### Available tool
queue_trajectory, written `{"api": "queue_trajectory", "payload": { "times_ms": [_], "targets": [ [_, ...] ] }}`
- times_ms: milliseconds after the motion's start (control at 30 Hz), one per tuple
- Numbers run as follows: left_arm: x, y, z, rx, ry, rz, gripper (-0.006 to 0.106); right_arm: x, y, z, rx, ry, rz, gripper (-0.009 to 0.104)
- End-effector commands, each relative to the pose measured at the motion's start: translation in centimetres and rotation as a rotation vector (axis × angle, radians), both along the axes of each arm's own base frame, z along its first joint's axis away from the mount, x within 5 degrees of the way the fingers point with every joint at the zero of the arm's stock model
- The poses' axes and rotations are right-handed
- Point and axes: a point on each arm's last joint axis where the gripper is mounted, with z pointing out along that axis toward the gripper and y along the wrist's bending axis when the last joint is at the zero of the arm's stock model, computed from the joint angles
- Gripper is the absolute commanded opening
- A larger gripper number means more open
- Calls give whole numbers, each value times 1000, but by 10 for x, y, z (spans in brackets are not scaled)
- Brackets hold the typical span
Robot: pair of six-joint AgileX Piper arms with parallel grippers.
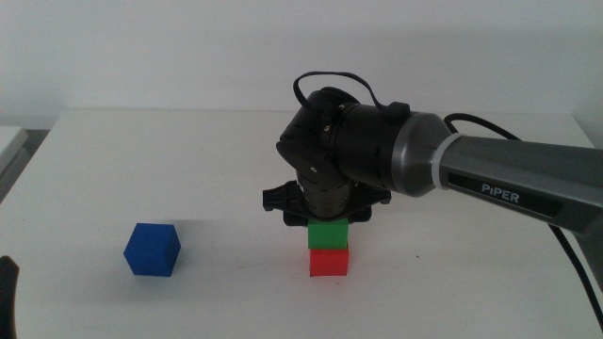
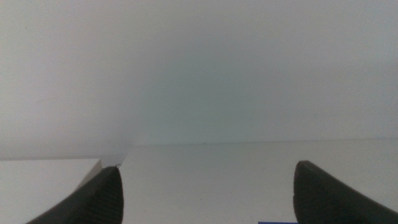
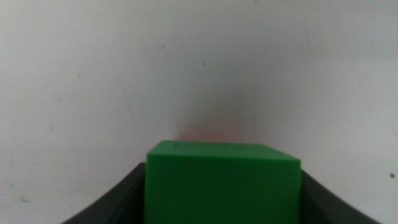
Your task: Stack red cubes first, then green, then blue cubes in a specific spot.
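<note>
In the middle view, the right gripper (image 1: 329, 218) comes from the right side and stands directly above the green cube (image 1: 329, 234). The green cube sits on top of the red cube (image 1: 329, 262), and their sides are nearly in line. The red cube rests on the white table (image 1: 452, 282). The dark body of the gripper hides the top of the green cube, so the jaws themselves are not visible here. The blue cube (image 1: 152, 250) lies alone on the table, well apart from the red cube, on its left and nearly at the same depth. The pen marks of the spot are not visible; the red cube covers that place, if they are there. The left gripper (image 1: 8, 292) shows only as a dark shape at the bottom left corner, well apart from the blue cube.

In the left wrist view, the left gripper (image 2: 205, 193) has its two dark jaws wide apart with mostly bare table between them. A thin strip of blue (image 2: 277, 222) appears at the picture's edge between the jaws; it seems to be the blue cube.

In the right wrist view, the green cube (image 3: 222, 180) fills the space between the two jaws of the right gripper (image 3: 222, 196). Both jaws lie against its sides, so the gripper holds the green cube. A faint red glow shows on the table just beyond the green cube.
</note>
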Motion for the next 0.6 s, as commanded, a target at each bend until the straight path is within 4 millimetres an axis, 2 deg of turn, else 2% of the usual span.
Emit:
{"api": "queue_trajectory", "payload": {
  "times_ms": [0,367,400,567],
  "targets": [
    [0,0,1,-5,-16,2,94,-1,-1,-3,-20,8,9,50],
    [0,0,1,-5,-16,2,94,-1,-1,-3,-20,10,14,72],
    [0,0,1,-5,-16,2,94,-5,-2,13,-1,-11,25,74],
    [0,0,1,-5,-16,2,94,-25,-8,63,46,-81,62,75]
  ]
}}
